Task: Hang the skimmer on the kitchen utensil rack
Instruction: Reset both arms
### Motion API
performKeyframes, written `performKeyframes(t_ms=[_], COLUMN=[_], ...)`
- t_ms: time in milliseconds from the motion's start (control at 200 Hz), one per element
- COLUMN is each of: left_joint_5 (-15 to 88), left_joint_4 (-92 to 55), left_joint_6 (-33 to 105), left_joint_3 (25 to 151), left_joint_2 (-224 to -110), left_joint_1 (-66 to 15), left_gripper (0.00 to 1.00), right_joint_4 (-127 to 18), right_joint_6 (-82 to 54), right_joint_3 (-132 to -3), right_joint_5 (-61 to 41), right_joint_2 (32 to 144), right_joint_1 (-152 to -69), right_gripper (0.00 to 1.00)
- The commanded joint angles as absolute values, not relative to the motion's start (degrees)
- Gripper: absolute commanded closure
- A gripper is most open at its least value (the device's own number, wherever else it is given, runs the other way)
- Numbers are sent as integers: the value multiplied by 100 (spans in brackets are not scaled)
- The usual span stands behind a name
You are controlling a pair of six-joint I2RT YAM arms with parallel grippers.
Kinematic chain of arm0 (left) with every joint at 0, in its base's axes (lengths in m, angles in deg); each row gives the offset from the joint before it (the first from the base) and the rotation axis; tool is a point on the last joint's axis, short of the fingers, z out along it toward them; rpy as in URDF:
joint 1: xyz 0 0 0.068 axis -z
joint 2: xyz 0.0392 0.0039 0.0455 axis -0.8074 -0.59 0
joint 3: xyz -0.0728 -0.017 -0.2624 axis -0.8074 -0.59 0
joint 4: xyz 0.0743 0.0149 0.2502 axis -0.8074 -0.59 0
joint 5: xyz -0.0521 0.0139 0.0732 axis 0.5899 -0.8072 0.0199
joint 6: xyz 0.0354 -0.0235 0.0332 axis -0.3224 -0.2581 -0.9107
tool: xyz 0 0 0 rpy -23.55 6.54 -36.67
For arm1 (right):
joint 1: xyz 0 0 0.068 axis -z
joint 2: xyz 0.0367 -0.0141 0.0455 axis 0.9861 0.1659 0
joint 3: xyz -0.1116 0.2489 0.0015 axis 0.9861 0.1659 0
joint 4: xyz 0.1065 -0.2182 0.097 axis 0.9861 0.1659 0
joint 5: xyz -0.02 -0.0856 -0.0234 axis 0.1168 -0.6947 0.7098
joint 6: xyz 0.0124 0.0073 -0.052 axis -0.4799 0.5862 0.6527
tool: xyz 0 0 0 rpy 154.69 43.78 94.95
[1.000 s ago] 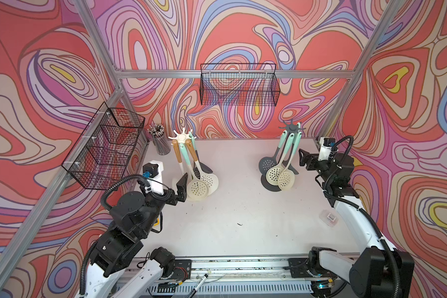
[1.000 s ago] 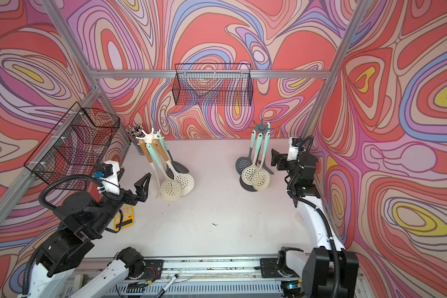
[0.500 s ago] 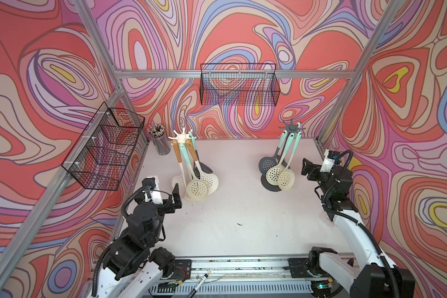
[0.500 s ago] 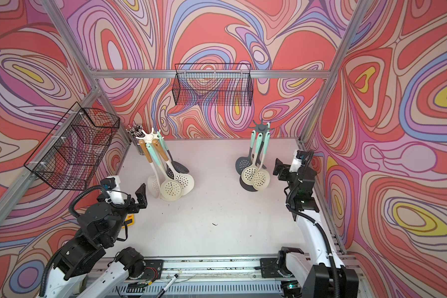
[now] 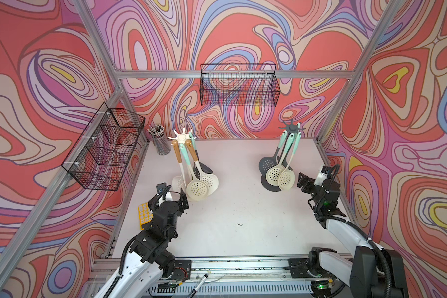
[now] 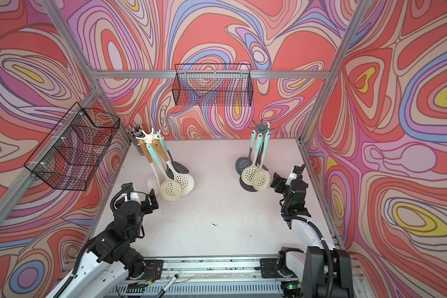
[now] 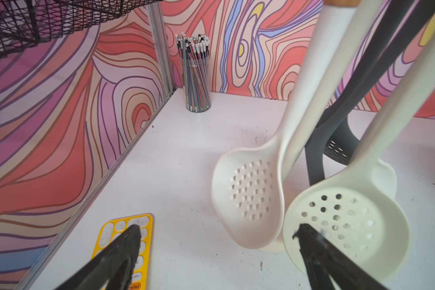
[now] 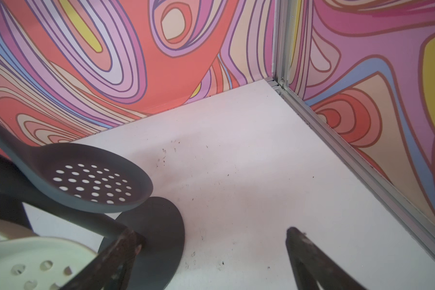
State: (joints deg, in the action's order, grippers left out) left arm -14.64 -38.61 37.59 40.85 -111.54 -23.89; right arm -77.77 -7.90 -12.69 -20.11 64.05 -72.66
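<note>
- Top views: left gripper spread wide, empty, by white rack, ten o'clock.
- Right gripper spread wide, empty, by grey rack, two o'clock.

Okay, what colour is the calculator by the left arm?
The calculator is yellow, clearest in the left wrist view.

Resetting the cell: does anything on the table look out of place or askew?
The white rack and grey rack stand upright, skimmers hanging. Only the yellow calculator, flat by the left wall, looks out of place among kitchen utensils.
</note>
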Motion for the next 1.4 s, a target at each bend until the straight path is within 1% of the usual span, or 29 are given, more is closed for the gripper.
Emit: performKeyframes(t_ms=[0, 80, 200, 290, 371, 461, 541, 686, 977, 1392], left_joint_5=[-1879, -2131, -1989, -1785, -1463, -1142, -898, -553, -11, 898], left_joint_4=[-3382, -3394, -3160, -3202, -3063, -2841, -2531, -1651, -804, 740], left_joint_6=[4064, 4362, 4581, 4966, 5027, 4970, 4729, 4200, 3643, 3130], left_joint_3=[3926, 3802, 3530, 3439, 3366, 3331, 3311, 3204, 3529, 3511], left_joint_2=[-11295, -11352, -11377, -11431, -11499, -11792, -12215, -12954, -14434, -15482], left_joint_1=[-2443, -2573, -3133, -3751, -4284, -4787, -5073, -5186, -5399, -5683], left_gripper=[0, 0, 0, 0, 0, 0, 0, 0, 0, 0], right_joint_4=[-8341, -8515, -8712, -8771, -8817, -8908, -9015, -9163, -9366, -9799], right_joint_6=[-860, -864, -839, -837, -833, -820, -807, -776, -767, -638], right_joint_3=[-1107, -1083, -1062, -1061, -1039, -1027, -1025, -1060, -1226, -1334], right_joint_5=[-2123, -2132, -2208, -2224, -2265, -2282, -2279, -2298, -2288, -2155], right_joint_2=[6609, 6783, 6991, 7075, 7112, 7164, 7253, 7460, 8027, 8375], right_joint_1=[-7290, -7289, -7289, -7289, -7289, -7289, -7289, -7289, -7289, -7290], right_gripper=[5, 5, 5, 5, 5, 5, 5, 5, 6, 6])
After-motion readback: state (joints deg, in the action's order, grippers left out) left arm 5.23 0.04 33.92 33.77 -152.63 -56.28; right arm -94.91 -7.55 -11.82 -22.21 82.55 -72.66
